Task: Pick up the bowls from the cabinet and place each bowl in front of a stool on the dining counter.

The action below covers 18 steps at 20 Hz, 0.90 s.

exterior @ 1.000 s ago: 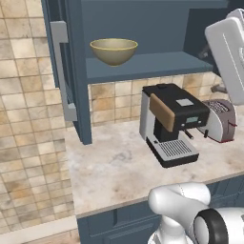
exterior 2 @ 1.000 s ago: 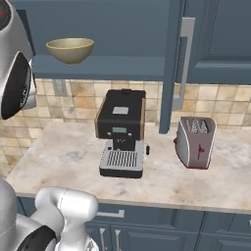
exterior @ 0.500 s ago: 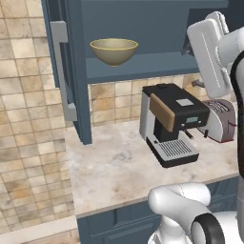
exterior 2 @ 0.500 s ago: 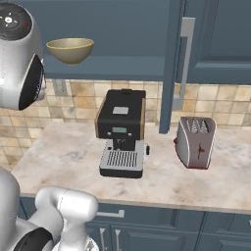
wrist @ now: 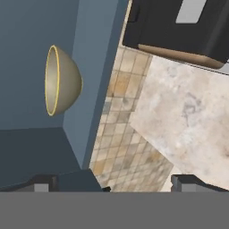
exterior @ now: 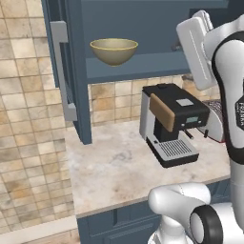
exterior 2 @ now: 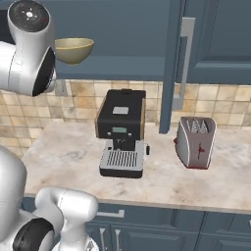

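swinging in from the right over the last second, the arm brings its spread, empty gripper [wrist: 109, 188] nearer the olive-beige bowl [exterior: 114, 51] sitting on the open cabinet [exterior: 143, 28] shelf, apparently approaching to grasp

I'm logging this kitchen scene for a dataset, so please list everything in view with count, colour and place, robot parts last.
bowl: one, olive-beige with a yellowish rim, on the bottom shelf of the open cabinet.
cabinet: one open, dark blue, on the wall above the counter; its door stands swung out with a grey bar handle.
closed cabinet door: one, dark blue, to the right, grey bar handle.
coffee machine: one, black with a tan side panel, on the counter.
toaster: one, grey and dark red, right of the coffee machine.
counter: one, beige marbled top on blue base cabinets.
wall tiles: beige.
arm: one, white with dark joints, raised near the shelf.
gripper: one, open, empty.
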Available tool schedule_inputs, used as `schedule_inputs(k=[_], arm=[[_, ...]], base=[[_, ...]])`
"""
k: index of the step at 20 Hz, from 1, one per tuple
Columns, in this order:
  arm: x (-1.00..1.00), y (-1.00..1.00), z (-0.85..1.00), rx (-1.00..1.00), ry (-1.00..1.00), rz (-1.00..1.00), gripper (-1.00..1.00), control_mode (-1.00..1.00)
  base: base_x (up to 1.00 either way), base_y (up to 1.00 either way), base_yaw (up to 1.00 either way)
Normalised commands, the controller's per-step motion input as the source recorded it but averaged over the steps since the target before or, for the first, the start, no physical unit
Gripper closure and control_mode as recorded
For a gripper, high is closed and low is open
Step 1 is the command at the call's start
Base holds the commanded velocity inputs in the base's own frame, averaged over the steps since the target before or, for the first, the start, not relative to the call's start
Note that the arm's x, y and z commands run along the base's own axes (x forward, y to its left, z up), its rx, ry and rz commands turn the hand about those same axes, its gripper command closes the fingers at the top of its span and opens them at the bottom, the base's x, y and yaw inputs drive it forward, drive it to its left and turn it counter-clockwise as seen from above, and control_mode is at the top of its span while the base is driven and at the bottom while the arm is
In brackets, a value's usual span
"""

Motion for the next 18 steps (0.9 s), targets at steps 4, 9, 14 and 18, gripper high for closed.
schedule_inputs(k=[4, 9, 14, 18], arm=[[0.43, 0.03, 0.00, 0.00, 0.00, 0.00, -1.00, -1.00], [0.40, 0.06, 0.00, 0.00, 0.02, 0.00, -1.00, -1.00], [0.37, 0.07, 0.00, 0.00, 0.04, 0.00, -1.00, -1.00], [0.39, 0.09, 0.00, 0.00, 0.04, 0.00, -1.00, -1.00]], base=[[0.00, 0.00, 0.00], [0.00, 0.00, 0.00], [0.00, 0.00, 0.00], [0.00, 0.00, 0.00]])
